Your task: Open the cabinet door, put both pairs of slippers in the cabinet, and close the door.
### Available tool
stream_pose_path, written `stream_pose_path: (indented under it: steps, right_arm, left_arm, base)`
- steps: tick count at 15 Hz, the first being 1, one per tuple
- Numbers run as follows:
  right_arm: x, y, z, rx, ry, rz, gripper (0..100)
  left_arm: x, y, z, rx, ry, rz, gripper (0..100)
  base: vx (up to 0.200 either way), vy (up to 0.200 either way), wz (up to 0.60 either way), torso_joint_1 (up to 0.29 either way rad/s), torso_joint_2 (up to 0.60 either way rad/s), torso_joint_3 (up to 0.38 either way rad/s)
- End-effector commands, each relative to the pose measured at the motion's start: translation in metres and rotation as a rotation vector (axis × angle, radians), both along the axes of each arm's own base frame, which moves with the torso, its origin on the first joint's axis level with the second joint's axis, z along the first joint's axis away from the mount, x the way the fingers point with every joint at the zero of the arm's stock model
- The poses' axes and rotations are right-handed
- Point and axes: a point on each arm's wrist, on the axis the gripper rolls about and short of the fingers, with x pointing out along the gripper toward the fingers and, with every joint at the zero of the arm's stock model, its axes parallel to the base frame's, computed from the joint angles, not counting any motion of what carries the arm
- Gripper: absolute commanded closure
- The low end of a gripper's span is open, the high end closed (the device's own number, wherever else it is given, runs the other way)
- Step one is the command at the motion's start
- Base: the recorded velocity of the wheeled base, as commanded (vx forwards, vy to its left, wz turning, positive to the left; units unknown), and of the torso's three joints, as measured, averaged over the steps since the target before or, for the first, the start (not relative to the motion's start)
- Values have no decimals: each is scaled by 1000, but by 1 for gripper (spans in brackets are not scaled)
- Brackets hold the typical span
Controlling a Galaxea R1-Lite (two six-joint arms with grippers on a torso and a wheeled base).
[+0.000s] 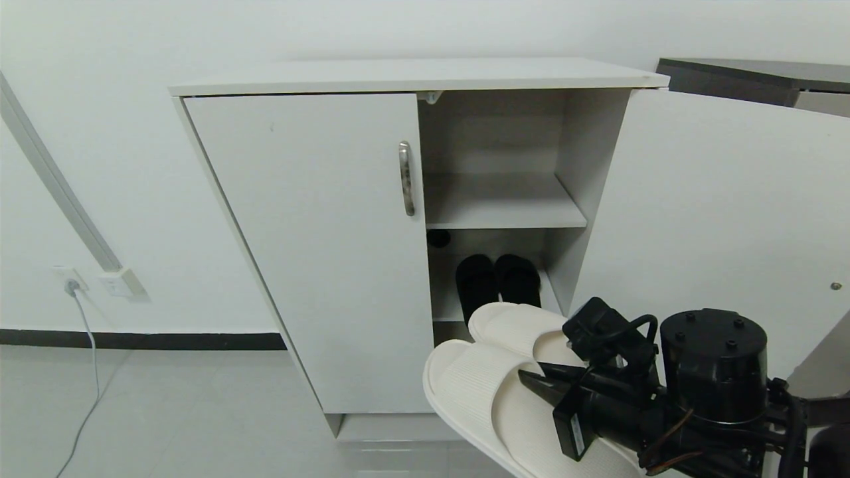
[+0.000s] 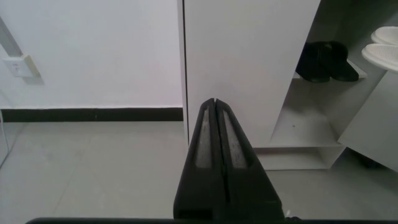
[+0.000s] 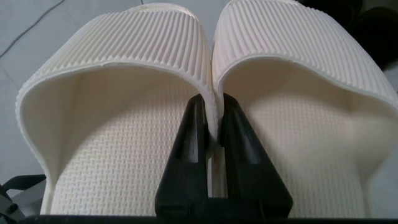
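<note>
1. the right gripper [image 3: 211,106] has its jaws pinched on the two touching inner walls of the white slippers [image 1: 478,385], toes pointing ahead of the jaws toward the cabinet [image 1: 412,74].
2. the black slippers [image 1: 497,282] fill the low shelf straight ahead, so the bare shelf [image 1: 498,206] above looks the easier spot: raise, go in level, and stay off the open door [image 1: 717,212] beside the jaws.
3. ribbed foam uppers and dimpled footbeds, soft and rounded; thin walls may slide, so hold firm.
4. the left gripper [image 2: 214,109] has its jaws closed on nothing.
</note>
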Motion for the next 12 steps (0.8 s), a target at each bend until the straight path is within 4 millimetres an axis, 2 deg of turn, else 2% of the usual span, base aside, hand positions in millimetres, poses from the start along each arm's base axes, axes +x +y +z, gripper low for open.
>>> stream_pose_path:
  steps: [1, 8, 11, 12]
  right_arm:
    - [-1, 1, -2, -5, 4, 4, 100]
    - [-2, 5, -9, -22, 22, 21, 100]
    - [-4, 8, -8, -12, 11, 32, 100]
    - [-4, 8, -8, -8, 8, 33, 100]
  left_arm:
    - [0, 0, 0, -1, 0, 1, 100]
    - [0, 0, 0, -1, 0, 1, 100]
    - [0, 0, 0, -1, 0, 1, 100]
    - [0, 0, 0, -1, 0, 1, 100]
  base:
    - [0, 0, 0, 0, 0, 0]
    - [0, 0, 0, 0, 0, 0]
    - [0, 0, -600, -4, 4, 4]
    - [0, 0, 0, 0, 0, 0]
